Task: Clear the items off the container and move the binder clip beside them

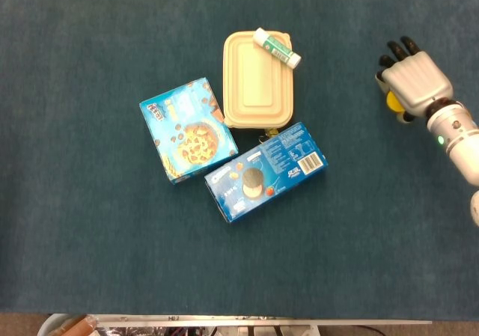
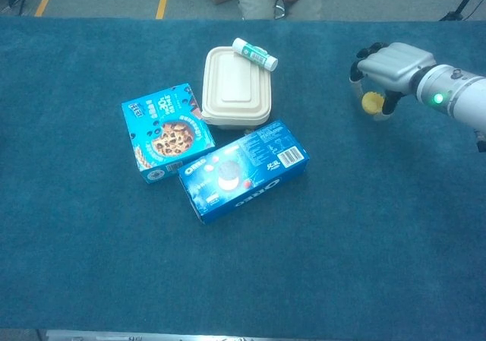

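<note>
Container (image 1: 257, 78), the beige lidded box, sits a little toward the far edge of the table (image 1: 90, 261), roughly midway between its left and right sides, and one item is on it: a white glue stick (image 1: 277, 47) with a green label, lying slantwise across the lid's far right corner so that one end juts past the rim. That overhang should make it easy to pinch from the side, though it may roll if nudged. Near the table's right edge, well apart from the container, the right hand (image 1: 410, 82) is low over the cloth with its fingers curled around a small yellow object (image 2: 371, 102), which I judge it to be holding; whether the object already rests on the table cannot be told. Its spot out there suggests a drop-off zone for cleared items. The left hand appears in neither view. Against the container's near side lean two blue boxes, a cookie box (image 1: 188, 130) at its left and an Oreo box (image 1: 266, 170) at its near right corner. Between the Oreo box and the container a small dark thing shows, possibly the binder clip (image 1: 266, 133), but it is too hidden to be sure.
</note>
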Available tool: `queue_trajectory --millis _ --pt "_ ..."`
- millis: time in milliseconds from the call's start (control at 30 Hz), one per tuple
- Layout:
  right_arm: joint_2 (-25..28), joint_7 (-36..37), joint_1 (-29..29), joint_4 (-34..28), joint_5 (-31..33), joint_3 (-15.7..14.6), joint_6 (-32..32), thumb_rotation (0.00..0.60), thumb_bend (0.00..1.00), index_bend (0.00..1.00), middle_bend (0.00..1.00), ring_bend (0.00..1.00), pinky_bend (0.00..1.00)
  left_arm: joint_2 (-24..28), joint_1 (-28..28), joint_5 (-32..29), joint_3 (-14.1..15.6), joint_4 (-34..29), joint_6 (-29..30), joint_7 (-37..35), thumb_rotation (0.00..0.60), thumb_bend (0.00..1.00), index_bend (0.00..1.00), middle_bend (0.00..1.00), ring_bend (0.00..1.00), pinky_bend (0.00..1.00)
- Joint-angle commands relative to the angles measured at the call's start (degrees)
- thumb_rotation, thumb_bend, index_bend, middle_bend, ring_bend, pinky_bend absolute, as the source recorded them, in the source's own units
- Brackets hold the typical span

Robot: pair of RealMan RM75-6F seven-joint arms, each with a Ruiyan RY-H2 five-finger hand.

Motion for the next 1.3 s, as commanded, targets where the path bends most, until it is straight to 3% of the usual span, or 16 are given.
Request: queue_trajectory --millis 33,267,667,833,1300 --pt "0.3 -0.1 -0.1 -0.5 0.1 0.4 0.3 0.6 0.0 0.41 0.23 0.0 0.0 0.0 0.0 0.0 0.0 0.0 0.1 0.0 0.6 0.39 0.18 0.13 0.1 0.05" --pt "1.5 -0.5 -0.1 -1.7 0.5 1.6 0.7 0.6 0.0 0.4 0.23 0.0 0.0 -0.1 -0.1 0.2 0.1 0.1 -0.1 0.1 0.6 0.39 0.18 0.13 0.1 0.05" --pt "3.2 1.2 4.5 -6.6 3.3 9.3 -0.6 0.6 0.0 0.39 0.23 0.0 0.0 0.5 0.1 0.3 0.2 -0.7 0.4 0.7 0.6 0.39 0.18 0.13 0.1 0.05" --pt "2.7 -2.5 9.3 -8.0 10.1 11.3 -2.0 0.6 0.0 0.4 0.23 0.0 0.0 0.8 0.7 0.4 0.3 -1.0 1.2 0.7 0.6 0.39 0.18 0.13 0.1 0.05" --pt "-4.9 -15.8 20.3 -4.2 28.2 11.5 3.6 0.6 0.0 0.39 0.23 0.0 0.0 1.2 1.4 0.4 0.5 -1.0 1.9 0.5 0.6 0.39 0.18 0.13 0.1 0.05"
